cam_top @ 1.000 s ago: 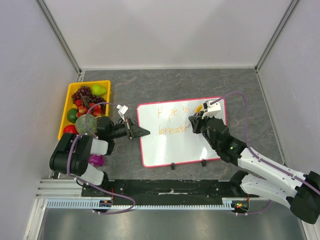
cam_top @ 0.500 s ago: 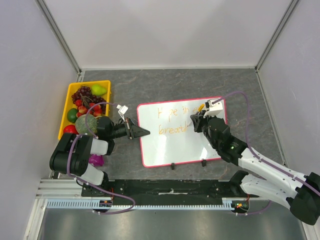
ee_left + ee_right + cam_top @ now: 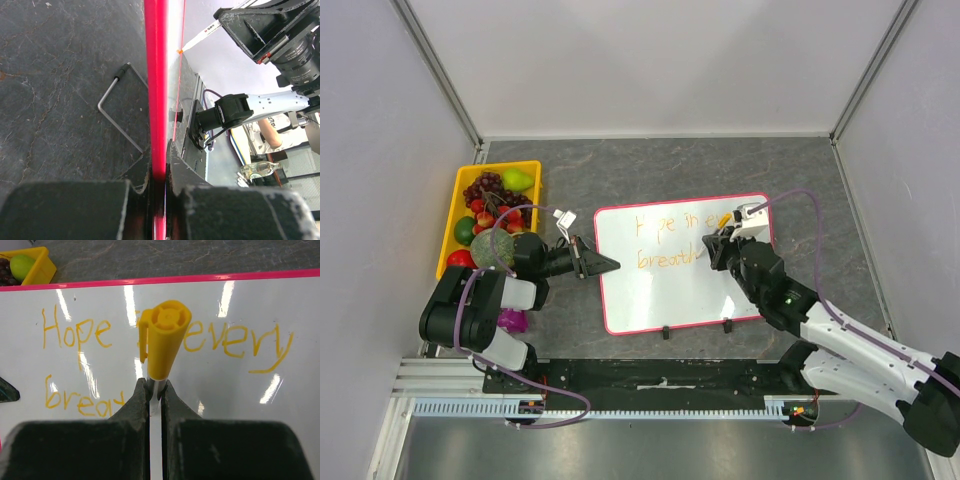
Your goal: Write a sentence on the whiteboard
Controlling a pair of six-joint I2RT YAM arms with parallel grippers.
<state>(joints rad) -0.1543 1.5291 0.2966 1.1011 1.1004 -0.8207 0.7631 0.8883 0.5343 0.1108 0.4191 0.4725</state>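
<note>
The whiteboard stands tilted back on the dark table, pink-red frame, two black feet on its near edge. The sentence is in orange, "Hope in every" above "breath"; it shows large in the right wrist view. My left gripper is shut on the board's left frame edge, seen as a red bar between the jaws. My right gripper is shut on a yellow-capped marker, its tip on the board at the end of the second line.
A yellow tray with several fruits stands at the left. A purple fruit lies by the left arm's base. A bent metal wire props up the board from behind. White walls enclose the table.
My right gripper has shifted slightly right and nearer along the second line with the marker. The left gripper and the board have not moved.
</note>
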